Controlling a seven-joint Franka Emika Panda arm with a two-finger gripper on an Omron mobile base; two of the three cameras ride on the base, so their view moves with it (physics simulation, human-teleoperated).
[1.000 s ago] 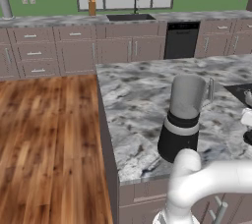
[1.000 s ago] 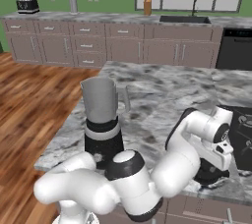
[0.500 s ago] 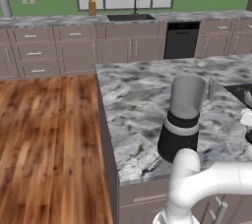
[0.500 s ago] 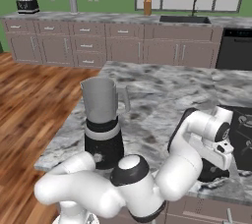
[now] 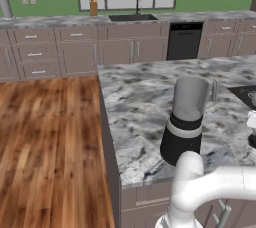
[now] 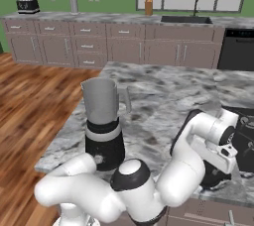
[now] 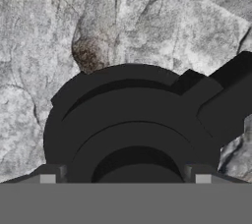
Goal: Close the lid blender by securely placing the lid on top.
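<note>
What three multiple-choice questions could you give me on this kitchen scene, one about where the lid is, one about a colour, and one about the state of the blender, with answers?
1. Where is the lid?
A. on the blender jar
B. on the marble counter, under the gripper
C. in the sink

2. What colour is the blender's base?
A. black
B. red
C. white

3. What state is the blender in?
A. tipped on its side
B. upright with the jar closed
C. upright with the jar open at the top

Answers:
1. B: the hand view shows the dark round lid lying on the counter, with the gripper right over it, a fingertip at each side.
2. A: both base views show a black flared base under the grey jar.
3. C: the right base view shows the jar's rim bare, with nothing on it.
</note>
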